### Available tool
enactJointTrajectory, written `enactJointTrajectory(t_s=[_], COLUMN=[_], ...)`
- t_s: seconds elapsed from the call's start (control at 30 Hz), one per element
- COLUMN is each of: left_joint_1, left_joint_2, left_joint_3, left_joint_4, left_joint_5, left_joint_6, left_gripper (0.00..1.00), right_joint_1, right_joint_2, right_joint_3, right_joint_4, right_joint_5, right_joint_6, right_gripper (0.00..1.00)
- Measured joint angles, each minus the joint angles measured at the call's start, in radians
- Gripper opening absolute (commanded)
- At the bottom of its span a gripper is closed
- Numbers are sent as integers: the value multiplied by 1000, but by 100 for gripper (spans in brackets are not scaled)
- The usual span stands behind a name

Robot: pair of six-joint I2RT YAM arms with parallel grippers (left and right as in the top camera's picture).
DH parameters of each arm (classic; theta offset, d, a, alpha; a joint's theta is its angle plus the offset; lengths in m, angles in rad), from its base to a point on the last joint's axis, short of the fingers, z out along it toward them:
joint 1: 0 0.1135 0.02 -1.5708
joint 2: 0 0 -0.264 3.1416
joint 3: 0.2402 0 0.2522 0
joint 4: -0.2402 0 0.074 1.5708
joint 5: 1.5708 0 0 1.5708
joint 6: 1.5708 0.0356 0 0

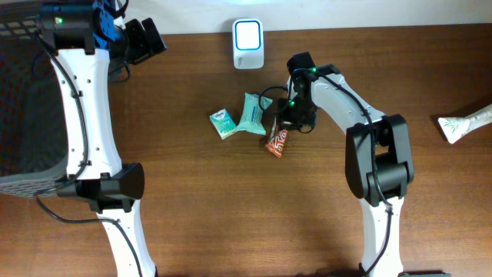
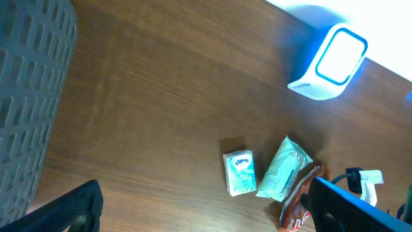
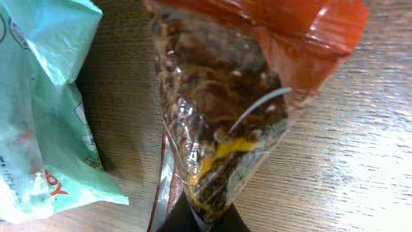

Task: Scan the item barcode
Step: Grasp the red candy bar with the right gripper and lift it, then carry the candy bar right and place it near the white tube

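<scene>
Right gripper: the right gripper (image 1: 283, 127) is pinching shut on one end of the orange-and-brown crinkly foil snack packet (image 1: 277, 142); in the right wrist view its dark fingertips (image 3: 177, 222) are meeting on the wrapper's lower tip.
Snack packet: it is sitting on the brown wooden table (image 1: 231, 215), beside the larger pale-teal soft wipes pack (image 1: 251, 114). It seems to be lying on the wood, though the close view is too blurred to be sure.
Left gripper: the left gripper (image 1: 142, 38) is hovering wide open at the table's far left corner, holding nothing. Its two black fingers (image 2: 71, 209) are framing the left wrist view.
Scanner: the white rounded scanner (image 1: 247, 42) with a glowing blue-white face is standing at the table's far edge, well apart from the packet.
Tissue pack: a small teal-and-white rectangular tissue pack (image 1: 223, 123) is lying just beside the wipes pack.
Basket: a grey mesh basket (image 1: 23, 92) is standing at the left edge.
</scene>
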Motion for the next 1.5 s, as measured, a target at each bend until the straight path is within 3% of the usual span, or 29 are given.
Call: enactJointTrajectory(t_s=[0.1, 0.2, 0.3, 0.4, 0.5, 0.6, 0.73, 0.83, 0.97, 1.1, 1.23, 1.43, 1.47, 1.5], left_joint_1=[0, 0, 0, 0, 0, 0, 0, 0, 0, 0, 0, 0, 0, 0], left_joint_2=[0, 0, 0, 0, 0, 0, 0, 0, 0, 0, 0, 0, 0, 0], left_joint_3=[0, 0, 0, 0, 0, 0, 0, 0, 0, 0, 0, 0, 0, 0], left_joint_4=[0, 0, 0, -2, 0, 0, 0, 0, -1, 0, 0, 0, 0, 0], left_joint_5=[0, 0, 0, 0, 0, 0, 0, 0, 0, 0, 0, 0, 0, 0], left_joint_6=[0, 0, 0, 0, 0, 0, 0, 0, 0, 0, 0, 0, 0, 0], left_gripper=[99, 99, 99, 99, 99, 99, 99, 99, 99, 99, 99, 99, 99, 99], right_joint_1=[0, 0, 0, 2, 11, 31, 30, 4, -192, -550, -758, -928, -943, -952], right_joint_2=[5, 17, 17, 19, 39, 114, 154, 106, -24, -30, -27, 43, 50, 51], right_joint_3=[77, 286, 440, 443, 442, 442, 439, 439, 449, 446, 446, 346, 320, 298], right_joint_4=[-18, -8, 209, 479, 618, 641, 629, 497, 170, -132, -155, -146, -139, -110], right_joint_5=[-3, 11, 34, 44, 47, 76, 117, 254, 603, 811, 706, 619, 616, 612], right_joint_6=[-37, -84, -174, -204, -217, -221, -216, -185, -154, -14, 45, 92, 107, 116], right_gripper=[4, 4, 4, 4, 4, 4, 4, 4, 4, 4, 4, 4, 12, 28])
